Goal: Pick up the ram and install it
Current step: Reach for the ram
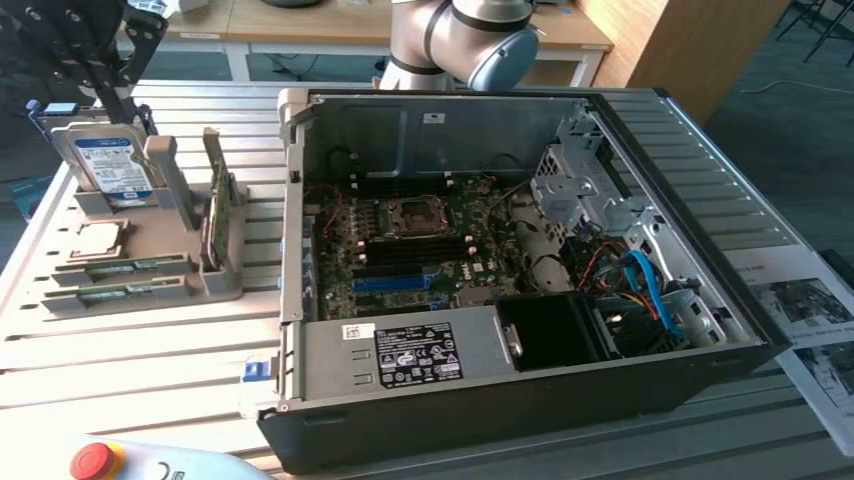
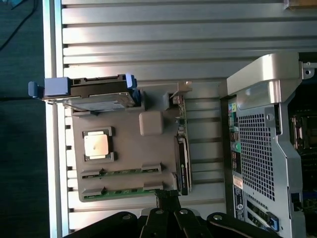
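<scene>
Wrist view | your black gripper [image 2: 167, 197] pressed together, empty, at grey tray [image 2: 130, 148] edge | flat green ram stick [image 2: 121, 191] lies nine o'clock of black case [image 1: 534, 410] | square up, pinch its long edges.

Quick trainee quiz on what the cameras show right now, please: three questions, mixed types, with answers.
1. True or false: the gripper holds a ram stick.
2. How many ram sticks lie in the grey holder?
3. In the exterior view, the holder sits on which side of the computer case? A) right B) left C) on top of it
Key: 1 false, it is shut with nothing in it; 2 two; 3 B.
</scene>
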Tool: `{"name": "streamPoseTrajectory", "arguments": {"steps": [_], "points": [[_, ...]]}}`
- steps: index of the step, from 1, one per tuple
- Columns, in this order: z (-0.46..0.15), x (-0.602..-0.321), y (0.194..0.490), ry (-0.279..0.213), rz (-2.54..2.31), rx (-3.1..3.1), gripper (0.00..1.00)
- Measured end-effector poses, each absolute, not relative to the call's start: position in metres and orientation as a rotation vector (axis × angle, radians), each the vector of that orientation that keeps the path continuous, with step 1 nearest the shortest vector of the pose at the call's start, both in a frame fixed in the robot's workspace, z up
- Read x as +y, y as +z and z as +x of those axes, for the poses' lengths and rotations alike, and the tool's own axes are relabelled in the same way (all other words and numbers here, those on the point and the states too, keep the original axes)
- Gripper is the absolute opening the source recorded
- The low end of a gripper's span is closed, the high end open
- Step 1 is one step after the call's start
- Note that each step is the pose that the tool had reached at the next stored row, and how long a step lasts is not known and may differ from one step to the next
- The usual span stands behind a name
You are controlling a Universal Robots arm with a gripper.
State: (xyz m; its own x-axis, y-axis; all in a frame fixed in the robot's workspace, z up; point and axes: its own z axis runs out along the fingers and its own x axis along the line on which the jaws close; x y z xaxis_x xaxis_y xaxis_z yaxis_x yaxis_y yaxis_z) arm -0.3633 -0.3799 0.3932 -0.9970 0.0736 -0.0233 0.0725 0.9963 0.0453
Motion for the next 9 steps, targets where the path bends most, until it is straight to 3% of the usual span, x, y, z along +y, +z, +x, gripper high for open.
{"name": "streamPoseTrajectory", "arguments": {"steps": [9], "points": [[-0.380,-0.377,0.393,0.069,0.112,3.114,0.11]]}}
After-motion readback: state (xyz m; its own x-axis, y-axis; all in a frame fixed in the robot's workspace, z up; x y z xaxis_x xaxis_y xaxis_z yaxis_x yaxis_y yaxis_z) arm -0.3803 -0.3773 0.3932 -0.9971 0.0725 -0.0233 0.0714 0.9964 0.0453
